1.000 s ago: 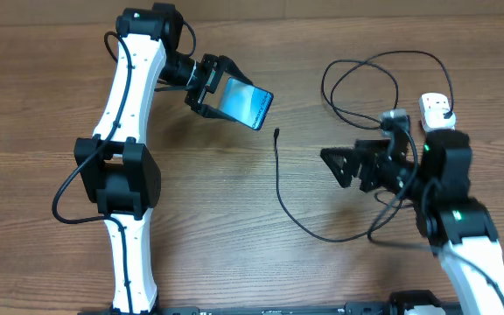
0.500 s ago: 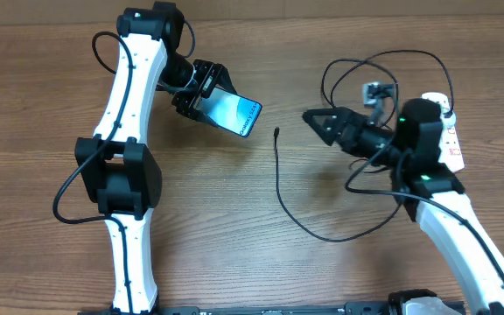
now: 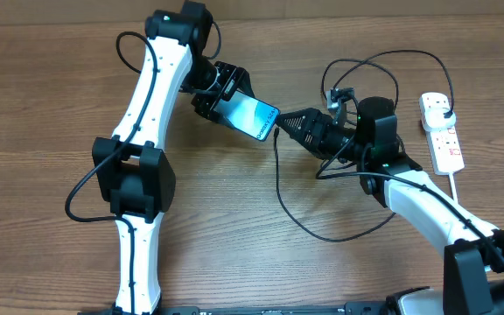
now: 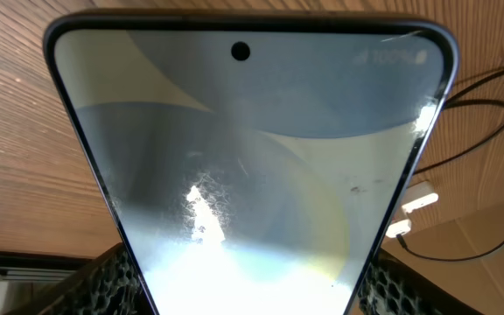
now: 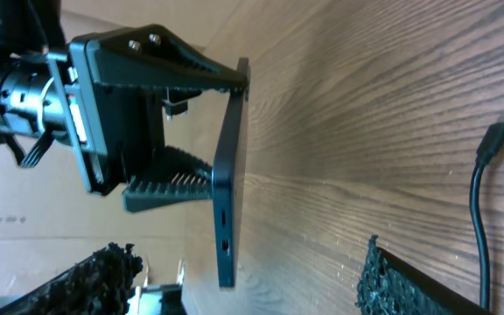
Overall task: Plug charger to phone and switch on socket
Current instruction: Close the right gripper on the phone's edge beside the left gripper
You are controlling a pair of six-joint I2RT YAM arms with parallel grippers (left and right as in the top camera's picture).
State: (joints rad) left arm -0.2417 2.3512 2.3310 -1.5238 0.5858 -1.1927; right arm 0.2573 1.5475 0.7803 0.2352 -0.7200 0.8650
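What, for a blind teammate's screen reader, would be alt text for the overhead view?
The left gripper holds a lit phone over a wooden table, and the open right gripper sits close to the phone's free end. A black charger cable curls on the table near them; a white power strip lies at right.

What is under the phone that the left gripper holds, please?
Bare wood table shows beneath the phone; overhead, it covers the spot below. The charger tip lies beside.

We note faint status characters in a screen corner of the phone (image 4: 252,175), seemingly "100%", blurred. Red markings on the socket (image 3: 449,149), near the right edge of the worktop (image 3: 42,131), are too small to read.
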